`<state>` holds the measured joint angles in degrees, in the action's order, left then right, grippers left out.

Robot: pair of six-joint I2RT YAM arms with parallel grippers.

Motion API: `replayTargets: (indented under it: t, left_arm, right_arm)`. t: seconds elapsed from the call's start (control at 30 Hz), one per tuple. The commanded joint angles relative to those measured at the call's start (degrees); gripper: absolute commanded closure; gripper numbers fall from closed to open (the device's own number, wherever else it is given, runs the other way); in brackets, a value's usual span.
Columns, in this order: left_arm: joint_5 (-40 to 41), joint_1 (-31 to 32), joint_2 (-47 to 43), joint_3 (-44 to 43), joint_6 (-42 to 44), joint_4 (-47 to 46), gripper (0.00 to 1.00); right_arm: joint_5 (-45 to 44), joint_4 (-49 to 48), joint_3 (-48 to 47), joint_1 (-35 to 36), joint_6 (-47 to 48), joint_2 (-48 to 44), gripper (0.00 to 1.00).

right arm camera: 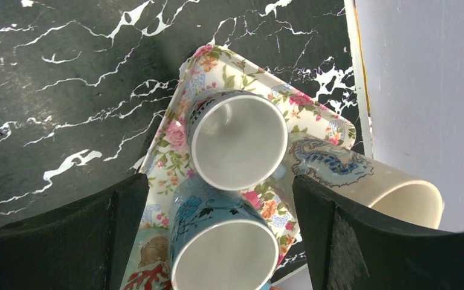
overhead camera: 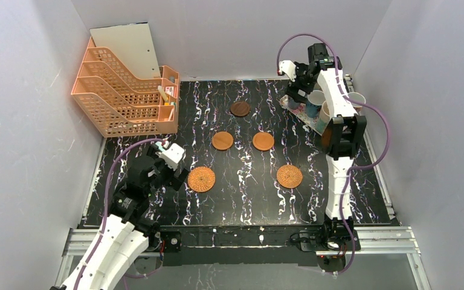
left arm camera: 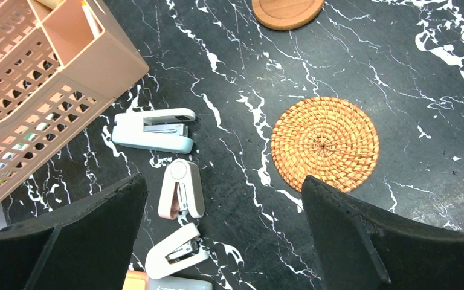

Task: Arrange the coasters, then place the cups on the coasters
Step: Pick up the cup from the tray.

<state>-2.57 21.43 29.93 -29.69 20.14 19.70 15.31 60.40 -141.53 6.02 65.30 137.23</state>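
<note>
Five coasters lie spread on the black marble table: a dark brown one (overhead camera: 239, 109), two mid-brown wood ones (overhead camera: 222, 141) (overhead camera: 263, 141), and two wicker ones (overhead camera: 201, 179) (overhead camera: 289, 176). My left gripper (overhead camera: 180, 176) hangs open and empty beside the left wicker coaster (left arm camera: 325, 144). The cups stand crowded on a floral tray (right arm camera: 217, 66) at the back right. My right gripper (right arm camera: 217, 181) is open above them. Beneath its span is a blue cup (right arm camera: 222, 241), with another white-inside cup (right arm camera: 237, 140) just beyond. A beige cup (right arm camera: 362, 181) stands by the right finger.
An orange file rack (overhead camera: 124, 90) fills the back left corner. Three small staplers (left arm camera: 154, 130) (left arm camera: 181, 189) (left arm camera: 172, 251) lie by its foot, under my left gripper. The grey side wall (right arm camera: 423, 90) stands close behind the tray.
</note>
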Motion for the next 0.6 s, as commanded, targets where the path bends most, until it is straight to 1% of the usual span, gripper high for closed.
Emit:
replayTargets:
  t: [0.0,0.07,0.23,0.57]
  left_arm:
    - [-0.03,-1.13,-1.42,0.53,-0.10,-0.42,0.02]
    - [-0.23,-1.49,-1.41,0.49,-0.03,-0.25,0.02]
    - [-1.58,-1.92,-1.35,0.35,0.28,0.06,0.02]
    - [-1.16,-2.35,-1.71,0.43,0.16,0.03,0.02]
  right_arm:
    - [-0.52,0.66,-4.68,0.39,-1.59,4.13,0.02]
    - [-1.18,-0.41,-7.27,0.38,-3.44,6.00,0.02]
    - [-2.39,-2.63,-8.11,0.46,-5.37,7.61,0.02]
    - [-0.67,-0.83,-8.93,0.51,-5.10,9.33,0.02]
